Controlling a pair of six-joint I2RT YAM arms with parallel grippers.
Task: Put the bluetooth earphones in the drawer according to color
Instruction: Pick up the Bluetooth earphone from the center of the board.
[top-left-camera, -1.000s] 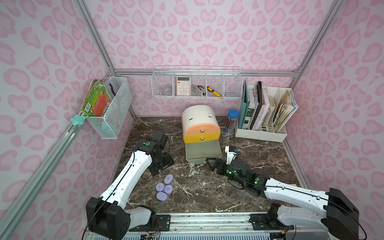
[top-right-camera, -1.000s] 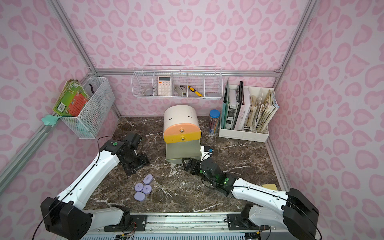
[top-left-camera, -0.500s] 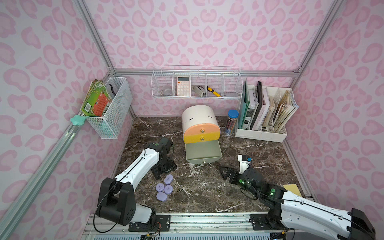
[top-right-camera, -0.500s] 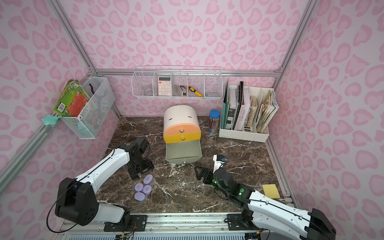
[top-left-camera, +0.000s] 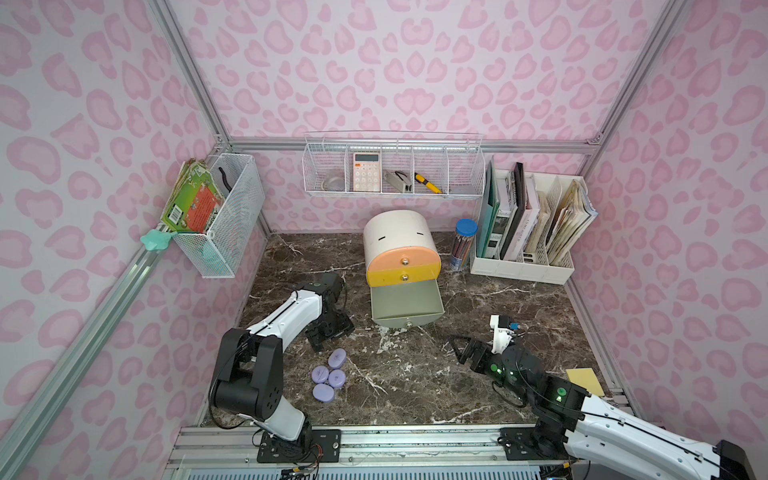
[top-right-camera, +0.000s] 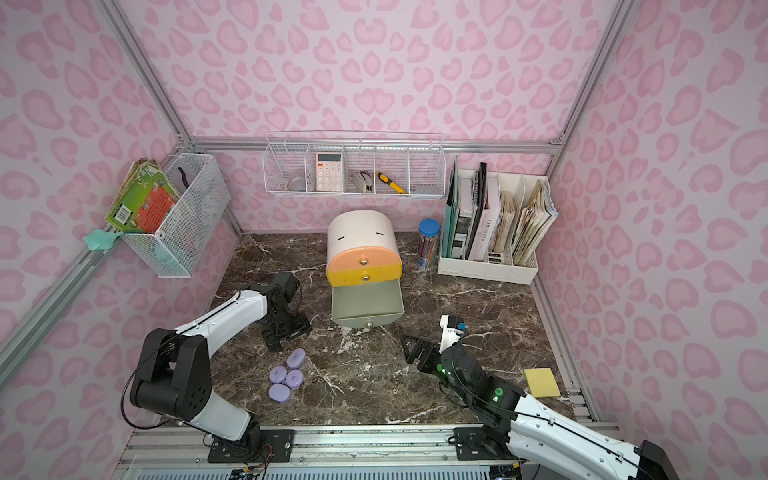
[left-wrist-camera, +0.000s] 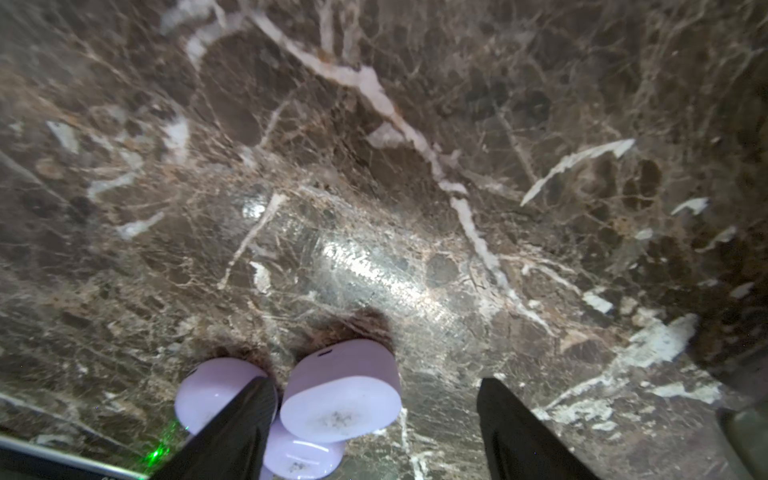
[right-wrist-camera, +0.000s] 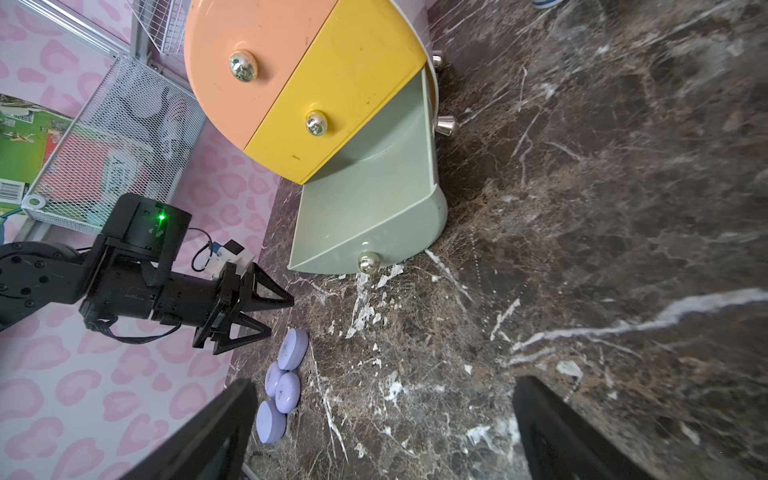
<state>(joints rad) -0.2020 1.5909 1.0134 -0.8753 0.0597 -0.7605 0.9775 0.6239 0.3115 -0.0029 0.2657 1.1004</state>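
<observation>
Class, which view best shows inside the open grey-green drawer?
Right wrist view: the grey-green drawer is close and large, visible interior bare. Both top views show it smaller; the left wrist view hardly shows it.

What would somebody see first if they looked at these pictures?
Probably the little round-topped cabinet at the back of the dark marble table, with its grey-green bottom drawer pulled out and empty. Next, four lavender earphone cases huddled together on the table near the left arm, and the pink blotchy walls all around.
</observation>
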